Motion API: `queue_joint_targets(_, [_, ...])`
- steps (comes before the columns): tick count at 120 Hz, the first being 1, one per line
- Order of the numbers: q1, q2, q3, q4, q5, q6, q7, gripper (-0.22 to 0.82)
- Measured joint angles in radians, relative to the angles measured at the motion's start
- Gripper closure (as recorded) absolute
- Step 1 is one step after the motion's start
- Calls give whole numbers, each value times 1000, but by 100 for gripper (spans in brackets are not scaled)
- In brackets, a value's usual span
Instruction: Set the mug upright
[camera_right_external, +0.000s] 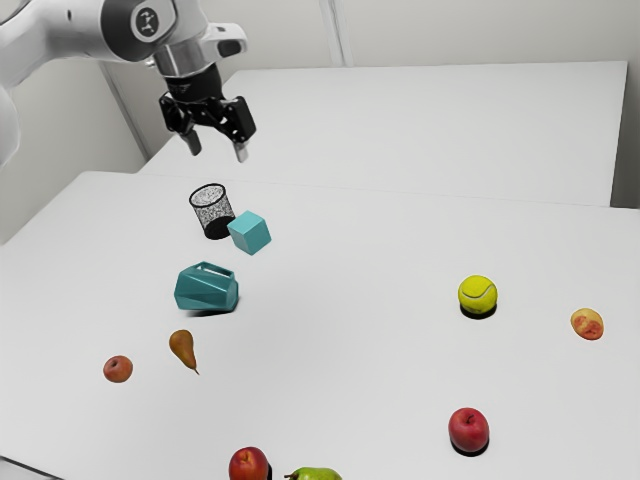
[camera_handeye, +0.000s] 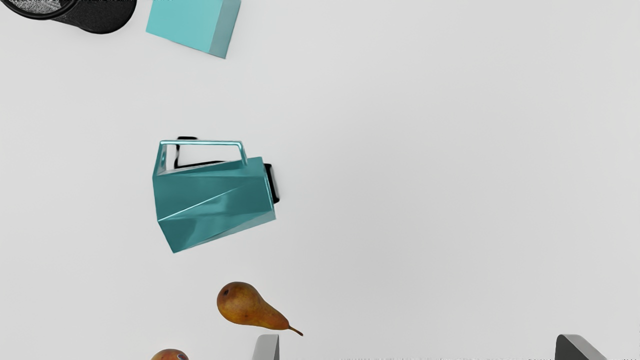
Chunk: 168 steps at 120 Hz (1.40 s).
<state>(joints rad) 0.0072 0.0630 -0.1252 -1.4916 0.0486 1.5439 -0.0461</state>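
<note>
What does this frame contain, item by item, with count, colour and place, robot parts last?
Mug: one, teal, lying on its side between cube and brown pear
Cube: one, light teal, beside the mesh cup
Mesh cup: one, black, beyond the mug
Brown pear: one, brown, near the mug
Small round fruit: one, reddish, beside the brown pear
Round fruit: one, red, exterior view's bottom edge
Green pear: one, green, beside that
Apple: one, red, nearer the camera than the ball
Tennis ball: one, yellow, exterior view's right
Mottled fruit: one, yellow-red, right of the ball
Tabletop: one, white, underneath
Arm: one, white and black, upper left
Gripper: one, black, open, above the table
</note>
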Motion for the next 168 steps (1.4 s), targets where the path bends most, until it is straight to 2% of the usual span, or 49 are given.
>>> queue_joint_targets(34, [-2, -23, -1, -24, -7, -15, -17, 0])
queue_joint_targets(55, [18, -75, 6, -113, -84, -21, -30, 0])
queue_joint_targets(81, [59, -77, 8, -257, -191, -24, -36, 0])
queue_joint_targets(101, [109, -69, 9, -396, -259, 67, 34, 0])
queue_joint_targets(120, [162, -49, 9, -470, -317, 181, 149, 0])
queue_joint_targets(135, [229, -28, 8, -483, -357, 251, 251, 0])
queue_joint_targets(158, [451, 3, 8, -484, -400, 310, 390, 0])
queue_joint_targets(168, [498, 13, 8, -484, -413, 323, 445, 0])
